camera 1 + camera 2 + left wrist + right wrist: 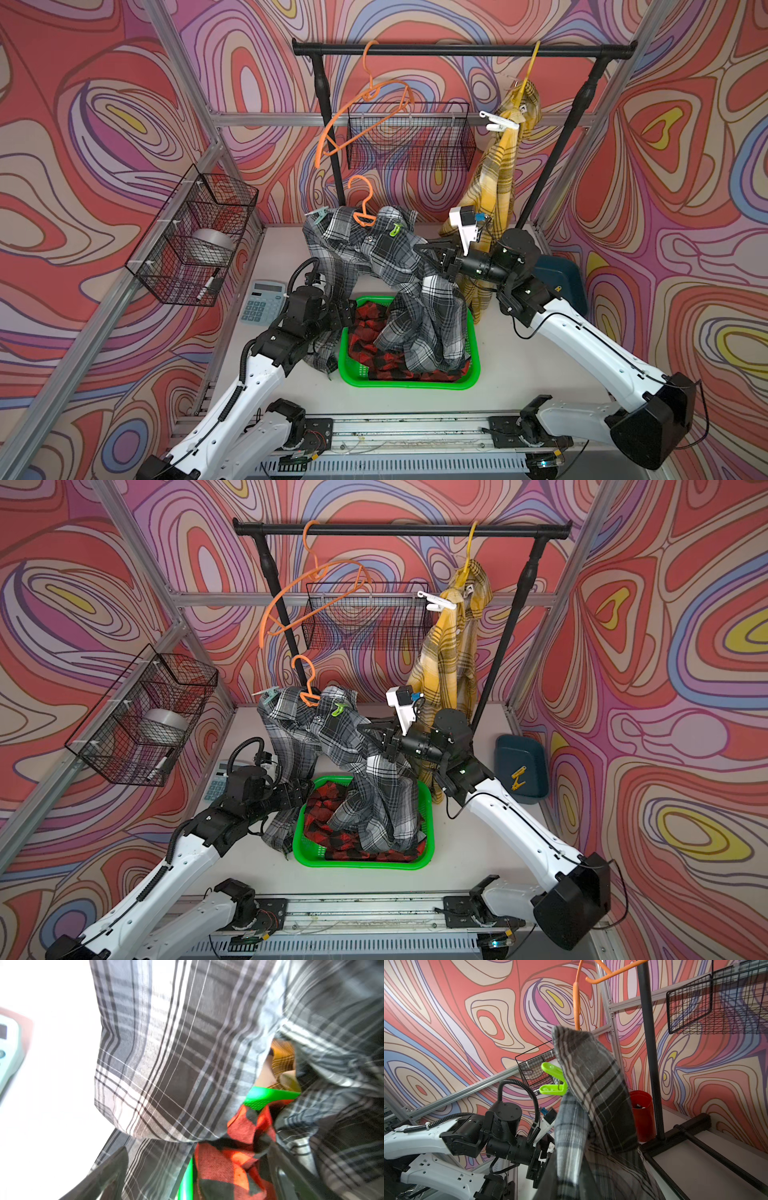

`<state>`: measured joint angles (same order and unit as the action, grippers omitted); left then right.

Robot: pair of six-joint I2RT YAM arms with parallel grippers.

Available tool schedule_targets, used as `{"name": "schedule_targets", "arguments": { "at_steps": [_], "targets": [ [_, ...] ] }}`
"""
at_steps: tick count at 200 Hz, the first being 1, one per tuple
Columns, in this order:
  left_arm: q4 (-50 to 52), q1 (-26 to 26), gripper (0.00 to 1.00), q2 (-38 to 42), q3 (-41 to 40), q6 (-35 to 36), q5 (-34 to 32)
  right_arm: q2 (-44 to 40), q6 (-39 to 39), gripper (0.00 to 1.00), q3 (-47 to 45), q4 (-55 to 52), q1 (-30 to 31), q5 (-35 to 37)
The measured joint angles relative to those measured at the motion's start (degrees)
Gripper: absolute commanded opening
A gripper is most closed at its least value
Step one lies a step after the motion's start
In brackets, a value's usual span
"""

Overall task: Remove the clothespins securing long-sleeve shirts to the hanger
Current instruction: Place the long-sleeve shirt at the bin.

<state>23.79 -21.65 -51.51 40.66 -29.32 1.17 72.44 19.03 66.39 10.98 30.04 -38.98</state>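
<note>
L claw [348, 318]: fingers wide apart at rim of green basket [407, 384], grips nothing
R claw [436, 254]: closed on grey shirt [361, 253], holds it up
Done: red shirt [374, 332] lies in basket, I see no pins on it
Left: green pin [396, 229] + pale pin [319, 215] on grey shirt; white pin [498, 120] on yellow shirt [498, 174]
Progress: I judge approx a third

Nothing here can be read. The calculator [263, 305] at the left edge of the counter [519, 374] shows keys and a display, but every figure is too small to make out. A white tag [468, 589] sits at the collar of the yellow plaid shirt [451, 646] — its print is illegible.
</note>
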Motion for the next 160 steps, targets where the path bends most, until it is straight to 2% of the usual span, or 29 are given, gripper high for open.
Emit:
{"name": "schedule_targets", "arguments": {
  "at_steps": [19, 33, 42, 63, 72, 113, 160],
  "targets": [
    [-1.38, 0.00, 0.98, -3.21, -0.02, -0.02, 0.26, 0.33, 0.44, 0.00, 0.15, 0.79, 0.00, -0.66],
    [-3.02, 0.02, 0.84, -5.62, -0.02, -0.02, -0.02, 0.33, 1.01, 0.00, 0.15, 1.57, 0.00, -1.11],
    [-4.13, 0.15, 0.67, -7.15, -0.02, -0.04, -0.33, 0.33, 1.51, 0.00, 0.15, 2.32, 0.00, -1.40],
    [-6.75, 0.44, 0.15, -9.92, -0.02, 0.37, -1.55, 0.39, 2.58, 0.00, 0.15, 4.04, 0.00, -2.21],
    [-8.15, 0.66, 0.00, -10.58, -0.04, 0.66, -2.03, 0.46, 3.13, 0.00, 0.15, 4.92, 0.00, -2.60],
    [-15.26, 0.72, 0.00, -8.31, -1.07, 2.54, -1.14, 1.42, 5.20, 0.00, 0.15, 8.09, -0.02, -4.00],
    [-20.11, 0.68, 0.00, 2.51, -0.26, 1.81, 9.25, 2.97, 6.67, 0.00, 1.05, 10.23, -0.02, -5.11]
  ]
}}
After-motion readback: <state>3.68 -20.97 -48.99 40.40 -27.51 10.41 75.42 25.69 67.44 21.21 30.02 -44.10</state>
